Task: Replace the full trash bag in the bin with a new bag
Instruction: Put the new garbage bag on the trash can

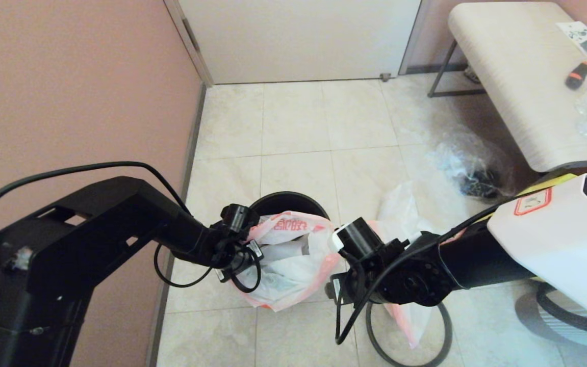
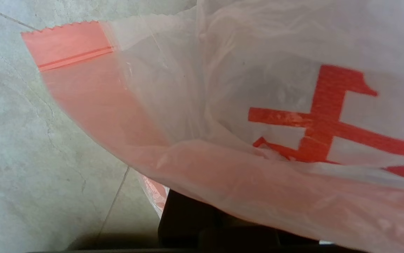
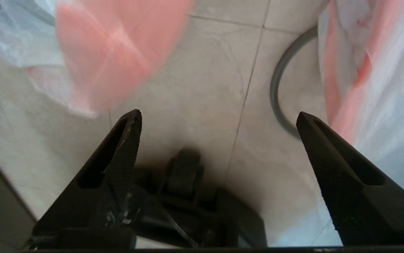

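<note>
Bin (image 1: 288, 201) draped with old bag (image 1: 293, 255), left tool (image 1: 232, 265) pinching bag, right tool (image 3: 219, 119) spread, empty.

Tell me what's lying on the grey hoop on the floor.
A white-and-pink plastic bag drapes across the grey hoop. The right arm covers the hoop's far side. The open right tool hangs above, holding nothing.

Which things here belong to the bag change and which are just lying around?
Job: small round black waste bin; white-and-pink plastic bag over it; thin grey hoop on floor; clear knotted bag of rubbish.
Lying about: cream padded bench; orange-and-black item on it.
</note>
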